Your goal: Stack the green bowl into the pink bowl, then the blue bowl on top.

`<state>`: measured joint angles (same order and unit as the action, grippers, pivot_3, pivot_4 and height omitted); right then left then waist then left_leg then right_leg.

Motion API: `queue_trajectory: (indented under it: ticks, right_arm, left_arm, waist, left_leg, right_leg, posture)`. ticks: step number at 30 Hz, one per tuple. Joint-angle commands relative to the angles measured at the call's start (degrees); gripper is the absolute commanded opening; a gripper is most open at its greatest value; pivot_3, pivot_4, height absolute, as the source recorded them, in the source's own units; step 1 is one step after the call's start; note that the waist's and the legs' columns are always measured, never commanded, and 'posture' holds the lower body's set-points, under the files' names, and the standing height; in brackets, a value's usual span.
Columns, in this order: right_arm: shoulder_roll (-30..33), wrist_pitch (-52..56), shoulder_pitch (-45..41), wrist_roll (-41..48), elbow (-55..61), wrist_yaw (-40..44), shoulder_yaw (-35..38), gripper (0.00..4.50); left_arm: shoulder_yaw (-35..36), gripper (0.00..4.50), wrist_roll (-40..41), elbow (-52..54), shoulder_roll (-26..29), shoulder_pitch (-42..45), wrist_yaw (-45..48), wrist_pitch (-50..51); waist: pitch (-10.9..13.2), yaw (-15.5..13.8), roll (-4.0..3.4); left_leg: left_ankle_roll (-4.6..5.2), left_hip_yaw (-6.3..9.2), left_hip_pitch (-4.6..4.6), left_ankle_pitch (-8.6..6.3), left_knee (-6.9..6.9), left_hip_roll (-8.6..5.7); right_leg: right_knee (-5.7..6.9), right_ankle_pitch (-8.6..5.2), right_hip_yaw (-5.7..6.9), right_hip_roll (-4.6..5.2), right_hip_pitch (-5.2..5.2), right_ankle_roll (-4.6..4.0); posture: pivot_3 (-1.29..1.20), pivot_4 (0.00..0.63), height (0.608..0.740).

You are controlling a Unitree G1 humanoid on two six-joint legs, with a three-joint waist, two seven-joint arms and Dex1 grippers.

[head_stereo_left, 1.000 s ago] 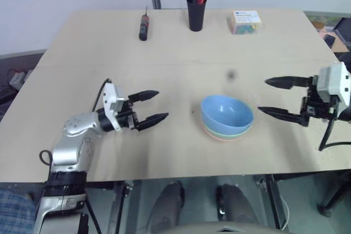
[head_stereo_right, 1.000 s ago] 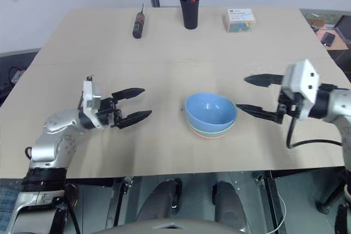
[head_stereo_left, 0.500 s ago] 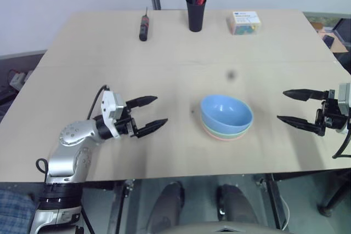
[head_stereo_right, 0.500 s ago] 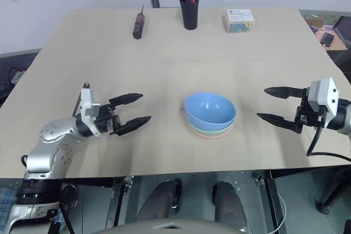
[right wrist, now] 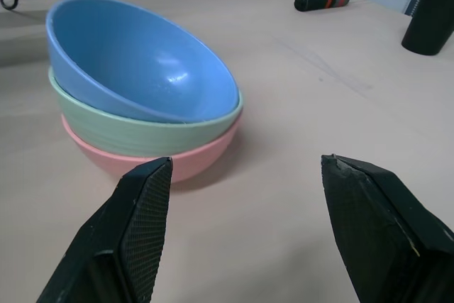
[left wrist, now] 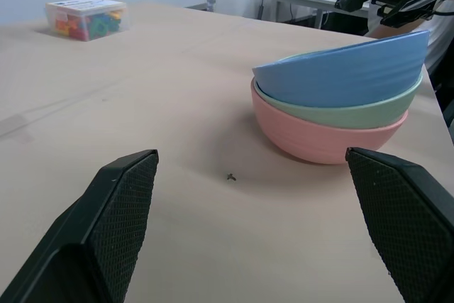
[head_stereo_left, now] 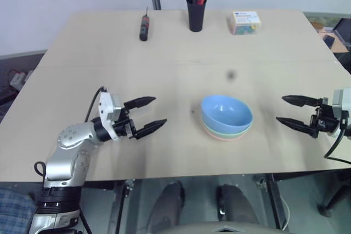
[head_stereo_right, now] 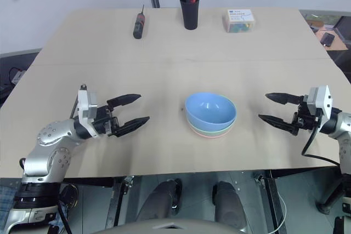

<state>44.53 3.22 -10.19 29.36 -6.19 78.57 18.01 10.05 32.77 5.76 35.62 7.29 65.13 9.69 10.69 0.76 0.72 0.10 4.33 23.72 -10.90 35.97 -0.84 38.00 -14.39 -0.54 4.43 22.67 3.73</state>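
Note:
The three bowls stand nested in one stack at the table's middle: the pink bowl (left wrist: 323,135) at the bottom, the green bowl (left wrist: 347,109) inside it, the blue bowl (head_stereo_left: 226,112) on top, sitting slightly tilted. My left gripper (head_stereo_left: 147,115) hovers open to the left of the stack, pointing at it, with nothing between its fingers. To the right of the stack, my right gripper (head_stereo_left: 289,110) is open and empty too, a hand's width away from the bowls.
At the table's (head_stereo_left: 82,53) far edge lie a black and red screwdriver (head_stereo_left: 143,27), a black cup of pens (head_stereo_left: 196,10) and a clear box of coloured bits (head_stereo_left: 245,21). A small dark speck (head_stereo_left: 231,74) marks the tabletop just left of the bowls.
My right gripper has drawn away from the stack, moving right and lower toward the table's right edge. The left gripper has barely shifted. The bowls have stayed put.

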Motion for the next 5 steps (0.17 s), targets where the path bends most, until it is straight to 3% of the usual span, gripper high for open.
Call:
queue_trajectory:
  ticks: [1,5]
  right_arm:
    - [-0.5,-2.0,0.0,0.6,-0.1,0.6,-0.1,3.51]
    - [-0.7,-2.5,0.2,0.7,-0.3,0.3,-0.6,3.51]
  left_arm:
    - [1.0,4.5,0.4,1.4,0.5,0.4,0.2,-1.0]
    - [0.6,4.5,-0.4,1.2,0.6,0.5,0.1,-1.6]
  waist:
    - [0.0,0.0,0.0]
    - [0.0,0.0,0.0]
  left_leg:
    - [0.0,0.0,0.0,0.0,0.0,0.0]
    - [0.0,0.0,0.0,0.0,0.0,0.0]
  right_leg:
    - [0.0,0.0,0.0,0.0,0.0,0.0]
    - [0.0,0.0,0.0,0.0,0.0,0.0]
  posture:
    - [0.0,0.15,0.74]
    - [0.0,0.15,0.74]
